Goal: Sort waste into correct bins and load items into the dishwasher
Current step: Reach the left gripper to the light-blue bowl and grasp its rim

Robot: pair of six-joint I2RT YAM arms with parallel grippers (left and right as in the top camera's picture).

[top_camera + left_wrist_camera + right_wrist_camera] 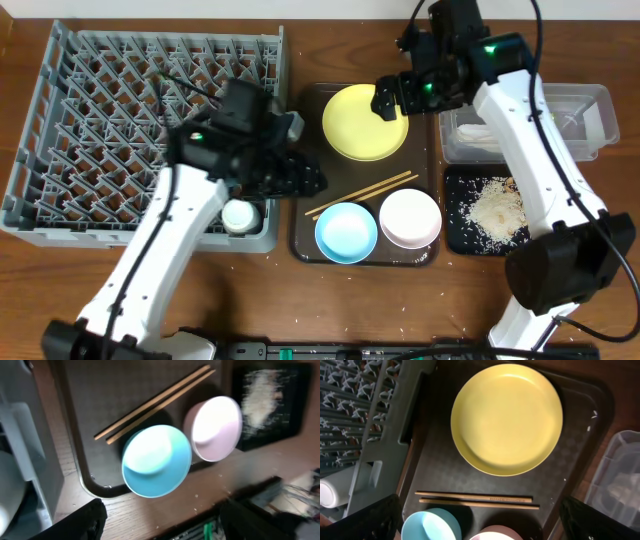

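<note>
Starting overhead, the right pincer (386,98) hangs at the yellow plate (360,125) on the tray (430,160), the left pincer (300,180) by the rack (80,120). Left wrist: fingers (90,520) gape over blue bowl (156,460) and chopsticks (155,402). Right wrist: fingers (375,520) gape, likely to take the plate.

brown wood-grain table (300,300), evenly lit from above.

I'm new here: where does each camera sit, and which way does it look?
Overhead: above the table, facing straight down; left arm, right arm, dish rack and serving tray show.
Left wrist: on the left arm, facing down at the blue bowl; open left gripper at bottom.
Right wrist: on the right arm, facing down at the yellow plate; open right gripper at bottom.
Both wrist views share the chopsticks.
</note>
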